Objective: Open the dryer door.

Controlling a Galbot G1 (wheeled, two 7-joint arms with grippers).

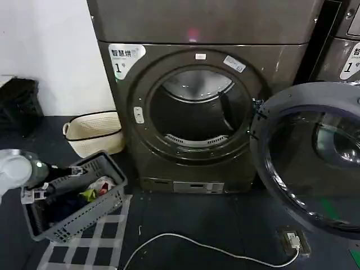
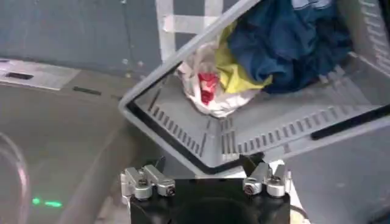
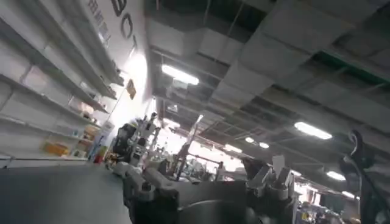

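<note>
The dryer door (image 1: 292,95) stands swung wide open to the right of the machine. Its grey plastic inner side and dark glass centre face me. The round drum opening (image 1: 194,109) is uncovered. My left gripper (image 1: 76,170) is low at the left, far from the door, at the rim of a grey laundry basket (image 1: 76,197). In the left wrist view the left gripper (image 2: 204,167) is open, with the basket's corner (image 2: 201,152) just in front of its fingers. My right gripper (image 3: 204,176) points up at a ceiling, open, with nothing between its fingers.
The grey basket holds blue, yellow and white clothes (image 2: 262,49). A cream basket (image 1: 93,132) sits against the wall left of the dryer. A white cable (image 1: 197,244) runs across the dark floor to a socket (image 1: 292,241). A second machine (image 1: 343,56) stands at the right.
</note>
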